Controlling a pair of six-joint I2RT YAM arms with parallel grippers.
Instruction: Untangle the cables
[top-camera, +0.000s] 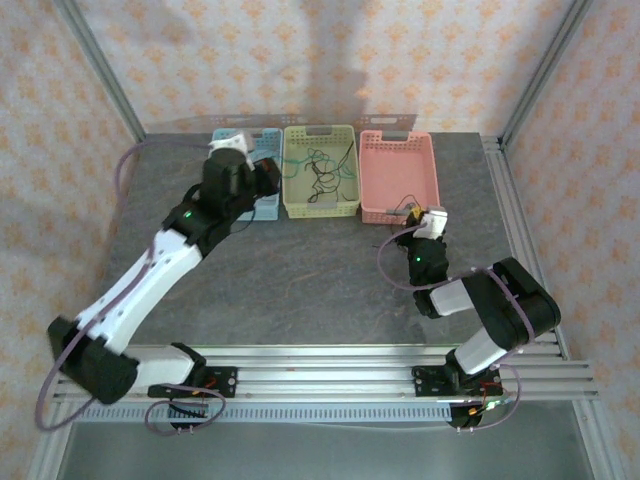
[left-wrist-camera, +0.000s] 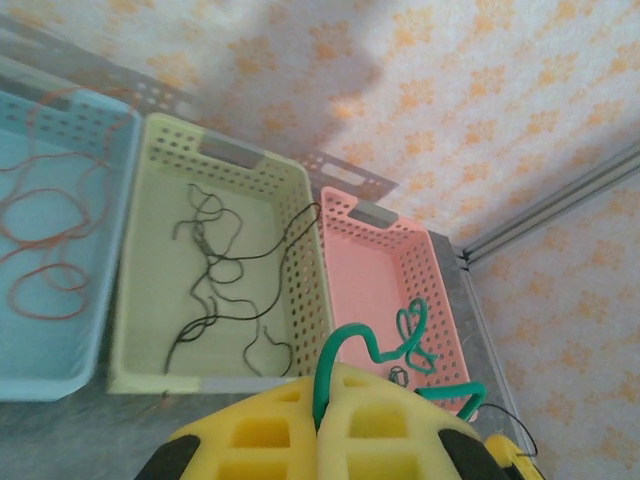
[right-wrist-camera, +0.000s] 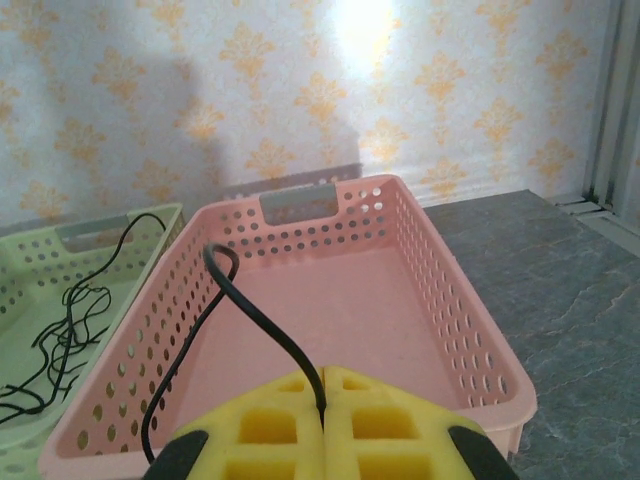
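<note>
Left wrist view: clamped shut on green cable (left-wrist-camera: 400, 335) w/ left gripper (left-wrist-camera: 322, 400); black cable (right-wrist-camera: 250, 310) pinched in right gripper (right-wrist-camera: 323, 410) at pink basket (right-wrist-camera: 470, 330) near edge. Prob. mid-separation; next, release green cable, no snags.

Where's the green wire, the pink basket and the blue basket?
green wire (left-wrist-camera: 349, 329), left wrist view, top of its arch.
pink basket (right-wrist-camera: 370, 300), right wrist view, bare floor inside.
blue basket (left-wrist-camera: 50, 350), left wrist view, orange cables inside.

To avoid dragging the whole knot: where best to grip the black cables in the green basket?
Probably the strand of the black cables that arches onto the right wall of the green basket, from above: it stands clear of the rest.
</note>
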